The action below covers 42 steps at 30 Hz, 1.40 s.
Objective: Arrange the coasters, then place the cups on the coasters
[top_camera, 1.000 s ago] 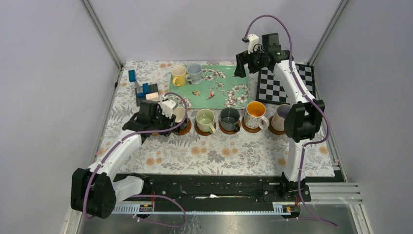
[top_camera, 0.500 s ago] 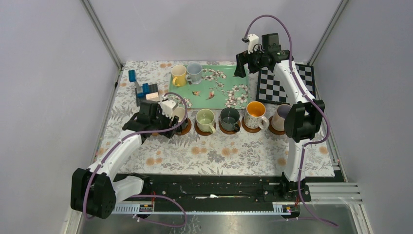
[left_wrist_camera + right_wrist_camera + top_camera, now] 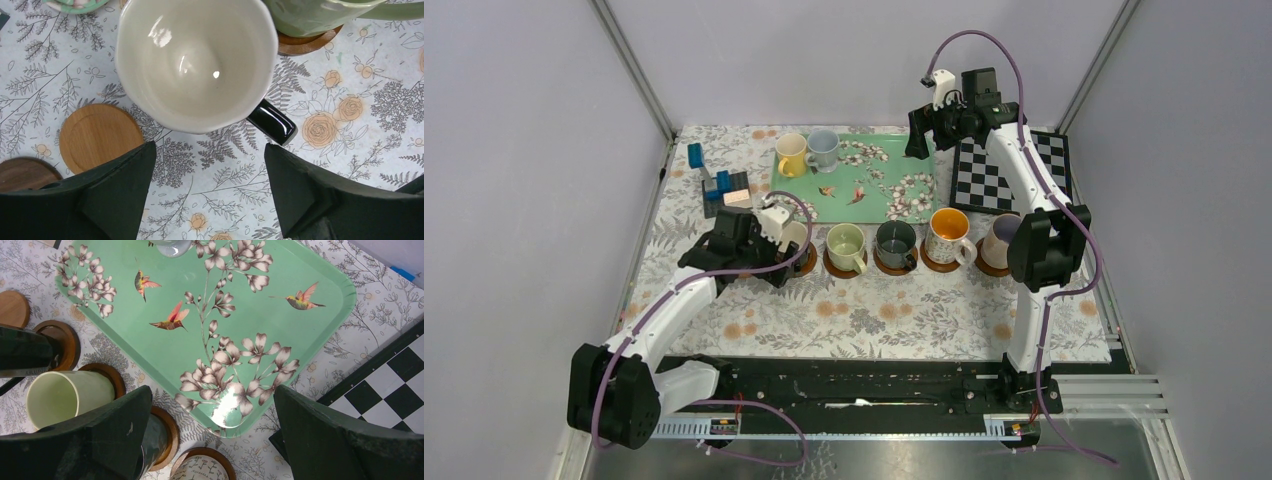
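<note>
left gripper (image 3: 207, 150) just lets go, fingers spread clear of the black mug (image 3: 195, 60), now parked on its coaster (image 3: 807, 264); right gripper (image 3: 212, 395) is spread too, two mugs (image 3: 791, 155) wait on the tray (image 3: 879, 170)

Left gripper (image 3: 209, 146) low, right gripper (image 3: 212, 389) high, both agape

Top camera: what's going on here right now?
The left gripper is open at the black mug, which sits on its coaster, leftmost of five cups in a row. A light coaster and a dark coaster lie empty beside it. The yellow mug and pale blue mug are on the tray, where the right gripper hovers open.
</note>
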Available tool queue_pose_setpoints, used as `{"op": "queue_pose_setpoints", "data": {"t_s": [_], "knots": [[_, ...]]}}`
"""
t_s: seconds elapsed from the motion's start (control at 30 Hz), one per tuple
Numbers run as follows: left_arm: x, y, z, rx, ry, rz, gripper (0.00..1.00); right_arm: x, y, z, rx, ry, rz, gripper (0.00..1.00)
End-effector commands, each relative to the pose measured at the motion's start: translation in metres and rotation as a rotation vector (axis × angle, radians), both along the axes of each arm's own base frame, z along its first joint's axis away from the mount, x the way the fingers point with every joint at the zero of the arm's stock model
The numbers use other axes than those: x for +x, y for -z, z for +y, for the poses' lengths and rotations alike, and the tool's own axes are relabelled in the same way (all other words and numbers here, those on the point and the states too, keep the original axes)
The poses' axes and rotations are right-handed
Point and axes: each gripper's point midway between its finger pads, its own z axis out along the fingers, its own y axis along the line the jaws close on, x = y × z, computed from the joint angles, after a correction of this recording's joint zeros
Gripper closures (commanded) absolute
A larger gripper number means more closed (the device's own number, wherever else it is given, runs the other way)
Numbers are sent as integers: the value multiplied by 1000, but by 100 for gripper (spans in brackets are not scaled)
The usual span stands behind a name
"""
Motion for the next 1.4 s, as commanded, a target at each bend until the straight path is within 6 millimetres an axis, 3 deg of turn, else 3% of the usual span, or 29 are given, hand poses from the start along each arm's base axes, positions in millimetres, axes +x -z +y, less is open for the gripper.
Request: {"op": "queue_pose_setpoints", "data": {"t_s": [0.0,0.73,1.37], "knots": [[4,-10,-8,-13,24,-48,12,-5,-30,0,26,-5,-55,2],[16,-10,-6,-12,-57,-27,1,-6,-27,1,33,-6,-45,2],[31,-7,-11,-35,-176,1,1,-3,-24,0,25,-4,-49,2]]}}
